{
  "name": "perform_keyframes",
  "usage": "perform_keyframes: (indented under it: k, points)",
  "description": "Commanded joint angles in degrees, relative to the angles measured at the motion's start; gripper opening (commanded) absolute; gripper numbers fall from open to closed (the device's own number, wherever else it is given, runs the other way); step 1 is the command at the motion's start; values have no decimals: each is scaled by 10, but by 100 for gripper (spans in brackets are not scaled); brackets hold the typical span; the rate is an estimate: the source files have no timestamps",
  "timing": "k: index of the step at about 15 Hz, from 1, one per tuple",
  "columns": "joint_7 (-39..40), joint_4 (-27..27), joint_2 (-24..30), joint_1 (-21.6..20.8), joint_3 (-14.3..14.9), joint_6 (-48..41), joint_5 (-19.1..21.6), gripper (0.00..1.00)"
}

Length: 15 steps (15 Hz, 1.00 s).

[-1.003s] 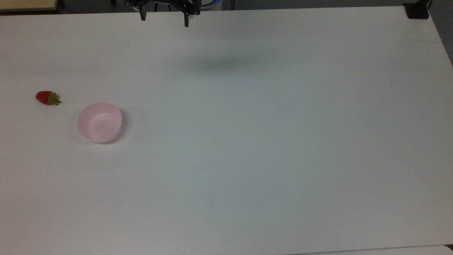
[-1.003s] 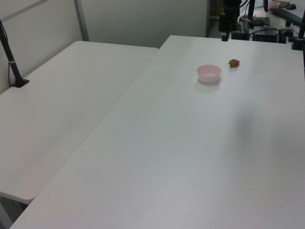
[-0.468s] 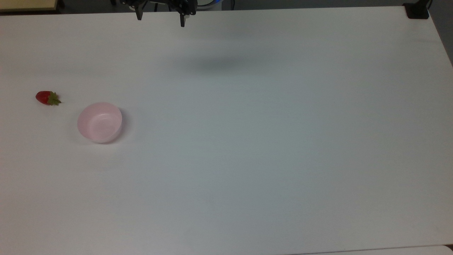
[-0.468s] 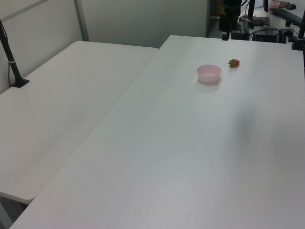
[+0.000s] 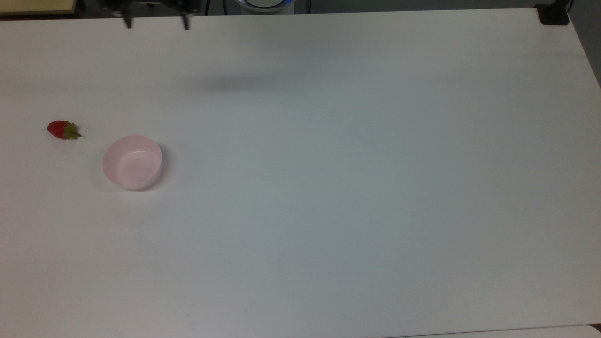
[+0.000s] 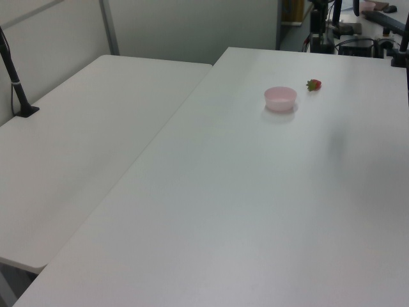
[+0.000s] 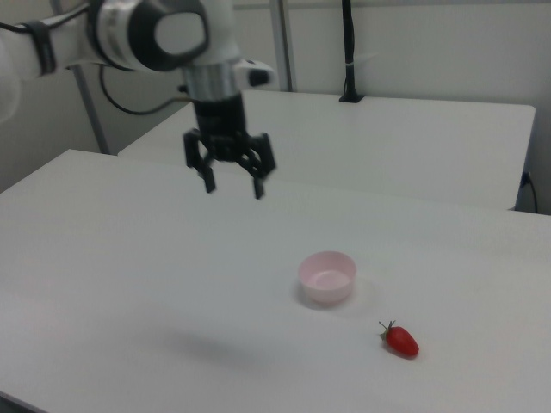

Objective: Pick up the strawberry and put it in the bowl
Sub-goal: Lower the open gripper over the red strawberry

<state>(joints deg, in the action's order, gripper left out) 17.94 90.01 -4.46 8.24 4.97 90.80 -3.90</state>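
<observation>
The strawberry lies on its side on the white table, red with its green cap pointing toward the bowl in the top view. The pale pink bowl stands upright and empty a short way from it. Both also appear in the left view, strawberry and bowl, and in the right view, strawberry and bowl. My gripper hangs open well above the table with nothing between its fingers. In the top view the gripper is at the top edge, far from both objects.
A second white table adjoins this one on the left view's left, with a black post on it. A black clamp sits at the top view's top right corner. Cables and equipment lie past the far edge.
My gripper has moved toward the top view's left along the top edge, still open. The strawberry and the bowl have not moved.
</observation>
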Motion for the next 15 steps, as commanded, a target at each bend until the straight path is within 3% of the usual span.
perform_keyframes:
  k: [1,7,11,15]
  points:
    - [180,-20,-55,66,0,35,15,100]
    - [370,-14,-126,124,0,142,12,100]
    - [419,-15,-178,143,0,226,3,100]
    - [552,-15,-229,167,0,301,-3,100]
